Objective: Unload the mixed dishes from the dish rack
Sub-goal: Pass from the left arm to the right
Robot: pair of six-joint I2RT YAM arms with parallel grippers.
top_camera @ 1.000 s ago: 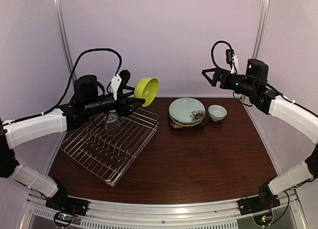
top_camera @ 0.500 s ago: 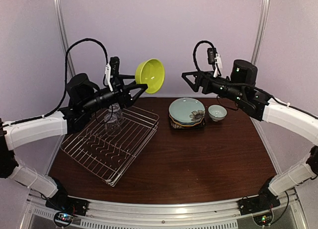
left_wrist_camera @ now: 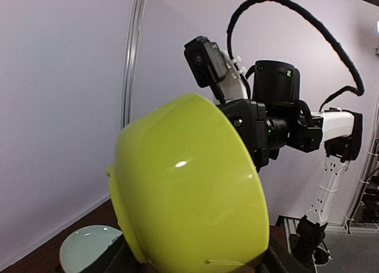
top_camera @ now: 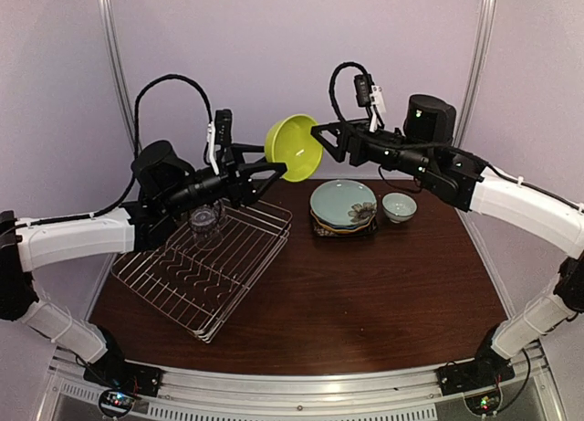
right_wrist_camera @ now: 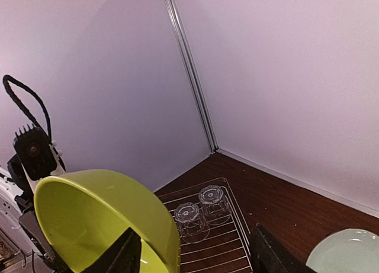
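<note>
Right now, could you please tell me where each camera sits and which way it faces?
Top external: above and behind the bases, looking down over the table; both arms show, left gripper holding the lime-green bowl, right gripper at its rim.
Left wrist: looks rightward past the bowl's outside at the right arm; own fingers barely show.
Right wrist: looks leftward into the bowl, over the dish rack with two glasses; own fingers flank the rim.
Shared: all three show the bowl.
</note>
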